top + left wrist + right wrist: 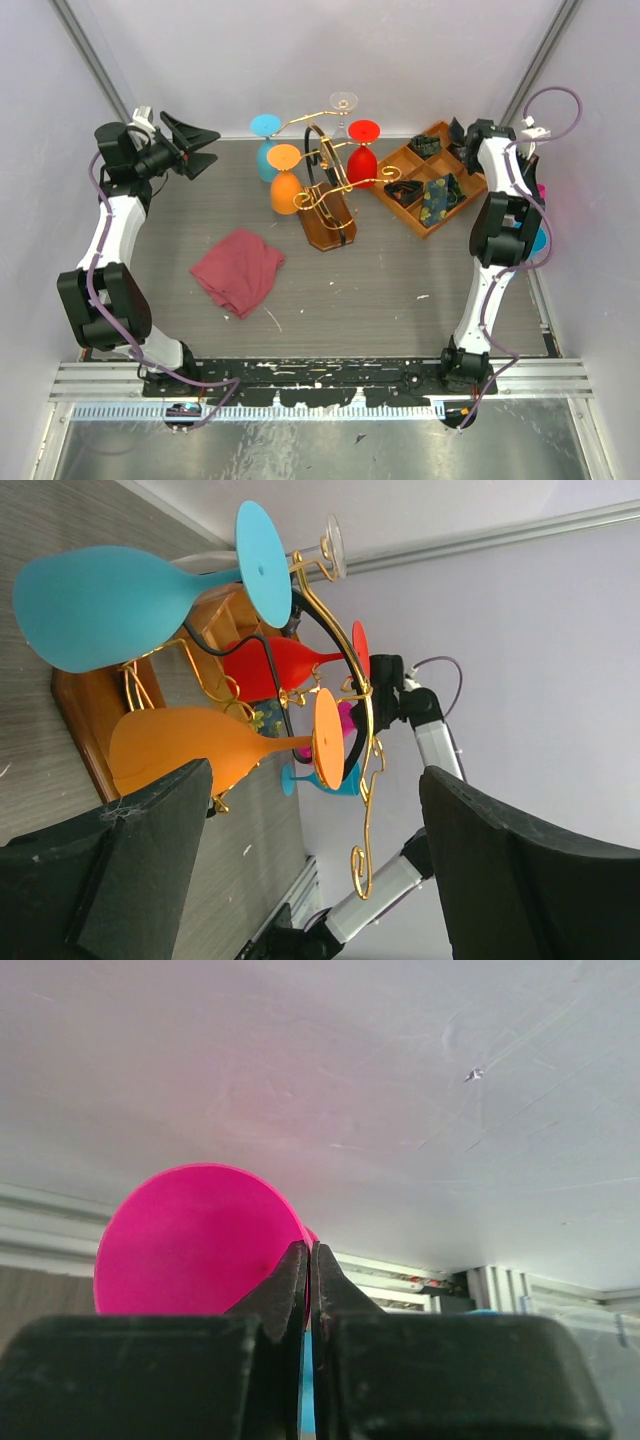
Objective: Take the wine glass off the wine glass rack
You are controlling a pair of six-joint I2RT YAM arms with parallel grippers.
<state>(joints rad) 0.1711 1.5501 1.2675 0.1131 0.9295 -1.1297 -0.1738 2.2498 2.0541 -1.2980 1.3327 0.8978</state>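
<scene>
Orange wine glass (pixel 285 187) and others hang on the wine glass rack (pixel 330 218), centre, none lifted; my left gripper (pixel 205 147) gapes empty upper left, right gripper (pixel 310 1272) pinched shut on pink glass (pixel 190 1240), maybe already removed.

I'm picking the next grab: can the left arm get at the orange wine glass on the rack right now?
Probably yes. The left end effector is open and faces the orange wine glass, with nothing between them; the blue glass hangs close beside it.

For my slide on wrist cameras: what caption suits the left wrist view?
Open left gripper faces the wine glass rack, which carries a blue glass, an orange glass and a red glass.
</scene>
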